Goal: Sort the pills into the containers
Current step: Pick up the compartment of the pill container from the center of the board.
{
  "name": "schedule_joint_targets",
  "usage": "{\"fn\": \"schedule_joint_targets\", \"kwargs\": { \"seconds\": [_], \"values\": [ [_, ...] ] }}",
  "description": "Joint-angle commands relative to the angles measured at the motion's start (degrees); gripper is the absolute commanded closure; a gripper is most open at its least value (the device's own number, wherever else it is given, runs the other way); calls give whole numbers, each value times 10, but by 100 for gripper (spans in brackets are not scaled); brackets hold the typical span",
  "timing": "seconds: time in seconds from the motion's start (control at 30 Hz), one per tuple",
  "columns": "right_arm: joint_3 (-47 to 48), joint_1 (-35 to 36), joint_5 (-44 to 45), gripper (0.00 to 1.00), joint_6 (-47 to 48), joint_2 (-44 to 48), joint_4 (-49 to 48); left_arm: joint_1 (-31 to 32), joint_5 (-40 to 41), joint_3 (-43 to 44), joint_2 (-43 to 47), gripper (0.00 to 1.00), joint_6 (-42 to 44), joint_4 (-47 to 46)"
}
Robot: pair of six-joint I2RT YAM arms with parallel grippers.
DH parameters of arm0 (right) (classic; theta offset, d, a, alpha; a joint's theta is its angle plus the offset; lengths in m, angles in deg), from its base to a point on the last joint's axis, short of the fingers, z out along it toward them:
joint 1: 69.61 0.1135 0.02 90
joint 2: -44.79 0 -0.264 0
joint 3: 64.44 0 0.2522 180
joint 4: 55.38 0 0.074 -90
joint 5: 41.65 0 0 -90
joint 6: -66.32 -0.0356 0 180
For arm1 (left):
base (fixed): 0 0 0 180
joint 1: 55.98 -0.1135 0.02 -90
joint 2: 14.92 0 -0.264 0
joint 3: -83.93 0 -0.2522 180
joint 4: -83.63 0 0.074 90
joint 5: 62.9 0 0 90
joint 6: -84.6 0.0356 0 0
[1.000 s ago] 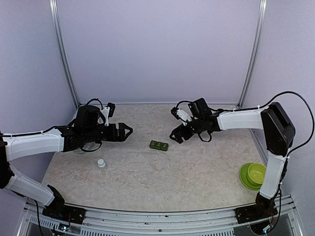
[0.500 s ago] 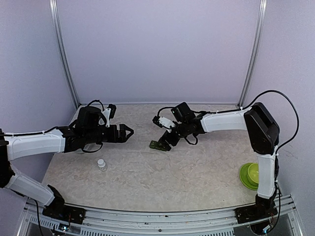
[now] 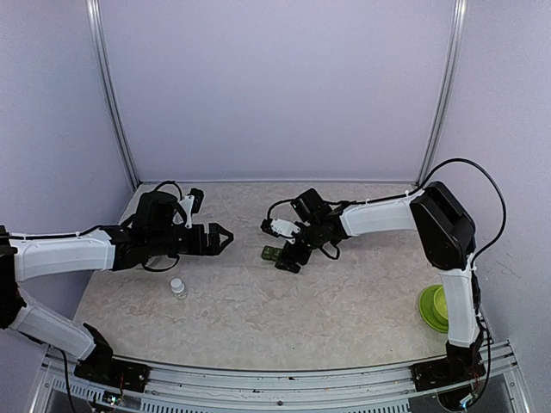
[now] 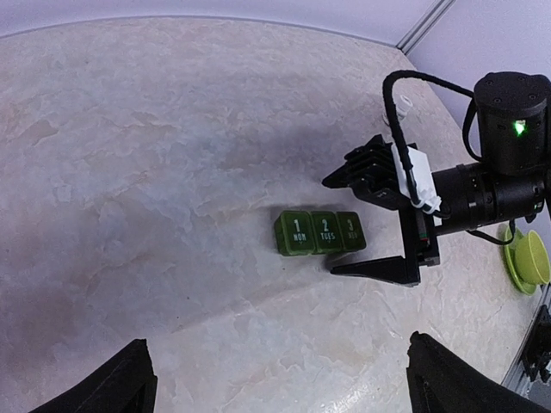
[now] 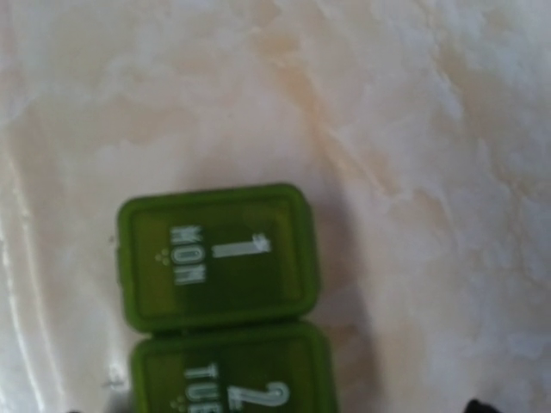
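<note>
The marbled desk (image 3: 344, 310) carries the right end effector (image 4: 331, 225), its fingers spread wide around the "3" end of the green pill organizer (image 4: 318, 232), which lies flat mid-desk with its lids shut. The left end effector (image 3: 225, 238) hovers with fingers apart left of the organizer, near a small white-capped bottle (image 3: 177, 287).

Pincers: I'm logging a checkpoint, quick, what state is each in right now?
Left pincer: open, empty.
Right pincer: open, fingers either side of the pill box end, not gripping it.
</note>
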Motion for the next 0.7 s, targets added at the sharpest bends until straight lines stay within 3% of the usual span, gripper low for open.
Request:
{"fn": "schedule_joint_targets", "kwargs": {
  "seconds": [0.0, 0.3, 0.67],
  "values": [
    [13, 3, 5, 7, 29, -25, 1, 4, -4, -7, 6, 1, -6, -15],
    [16, 3, -2, 16, 54, -27, -5, 4, -6, -7, -1, 1, -5, -19],
    [21, 3, -28, 34, 70, -32, -6, 4, -9, -12, -5, 1, -8, -24]
  ]
}}
